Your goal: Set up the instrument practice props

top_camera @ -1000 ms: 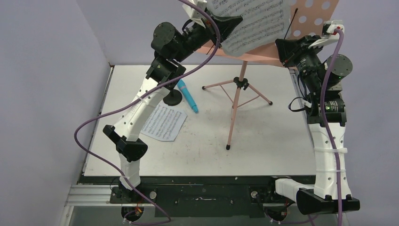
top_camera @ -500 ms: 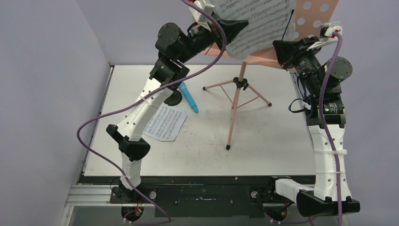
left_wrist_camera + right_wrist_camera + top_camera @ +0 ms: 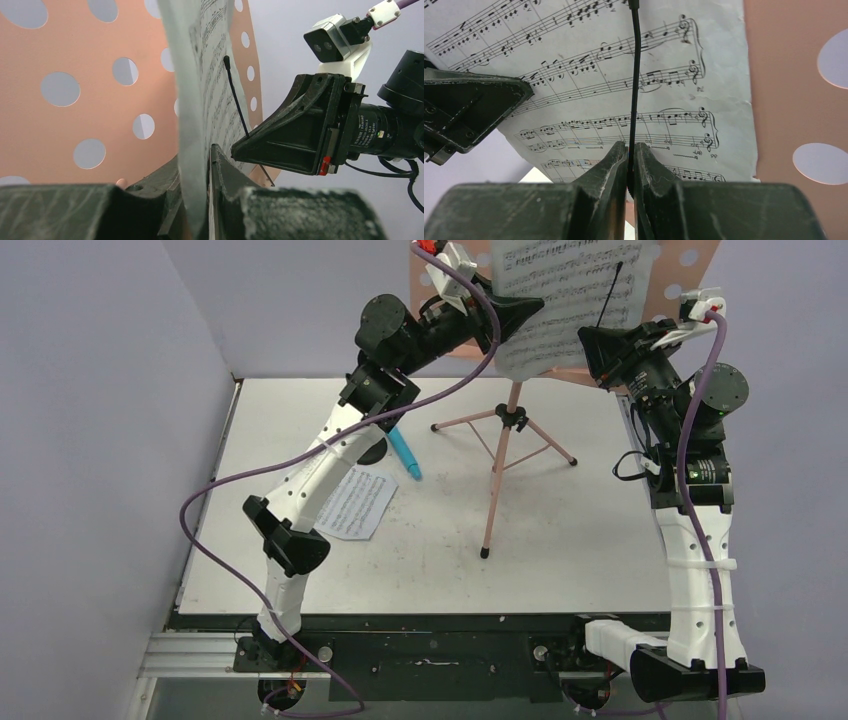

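The pink perforated music stand [image 3: 690,265] stands on tripod legs [image 3: 510,420] at the table's back. My left gripper [image 3: 525,315] is shut on the left edge of a white sheet-music page [image 3: 560,290] and holds it in front of the stand's desk [image 3: 60,125]. My right gripper [image 3: 590,345] is shut on the stand's thin black page-holder wire [image 3: 634,75], which crosses in front of the page [image 3: 599,90]. A second page [image 3: 350,502] lies on the table. The blue microphone [image 3: 405,453] lies beside the black mic stand base [image 3: 372,452], half hidden by my left arm.
The white table [image 3: 560,540] ends at a grey wall on the left and a black rail at the near edge. The stand's long front leg [image 3: 490,510] reaches toward the table's middle. My two grippers are close together in front of the stand's desk.
My left gripper has carried the page right and slightly down, now upright against the stand's desk. My right gripper has stayed shut on the wire, shifting only slightly.
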### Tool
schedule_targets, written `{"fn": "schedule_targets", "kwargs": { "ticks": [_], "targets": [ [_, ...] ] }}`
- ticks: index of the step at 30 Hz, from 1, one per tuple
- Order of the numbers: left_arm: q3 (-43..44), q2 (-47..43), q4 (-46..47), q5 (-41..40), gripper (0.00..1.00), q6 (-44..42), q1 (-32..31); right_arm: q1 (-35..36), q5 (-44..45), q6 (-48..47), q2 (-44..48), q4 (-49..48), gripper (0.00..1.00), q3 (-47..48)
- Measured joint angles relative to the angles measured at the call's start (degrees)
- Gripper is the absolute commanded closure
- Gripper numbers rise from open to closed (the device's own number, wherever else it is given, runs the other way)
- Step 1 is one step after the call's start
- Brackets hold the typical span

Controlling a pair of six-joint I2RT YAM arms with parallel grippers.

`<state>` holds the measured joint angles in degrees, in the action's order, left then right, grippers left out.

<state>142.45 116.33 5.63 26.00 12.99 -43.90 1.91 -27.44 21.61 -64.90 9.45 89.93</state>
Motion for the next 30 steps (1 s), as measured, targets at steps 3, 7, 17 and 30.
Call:
{"fn": "schedule_targets", "kwargs": {
  "ticks": [3, 7, 17, 30],
  "targets": [
    [0.0, 0.3, 0.6, 0.0, 0.86, 0.0, -0.1, 0.0, 0.0, -0.1, 0.0, 0.0, 0.95, 0.0],
    [0.0, 0.3, 0.6, -0.7, 0.77, -0.3, 0.0, 0.0, 0.0, -0.3, 0.0, 0.0, 0.95, 0.0],
    [-10.9, -3.8, 1.0, -3.7, 0.75, -2.4, 0.0, 0.4, 0.3, -0.8, 0.3, 0.0, 0.95, -0.4],
    [-29.2, -15.1, 8.6, -6.4, 0.91, -3.1, -0.1, 0.9, 1.4, -1.5, 0.7, 0.0, 0.95, -0.8]
  ]
}}
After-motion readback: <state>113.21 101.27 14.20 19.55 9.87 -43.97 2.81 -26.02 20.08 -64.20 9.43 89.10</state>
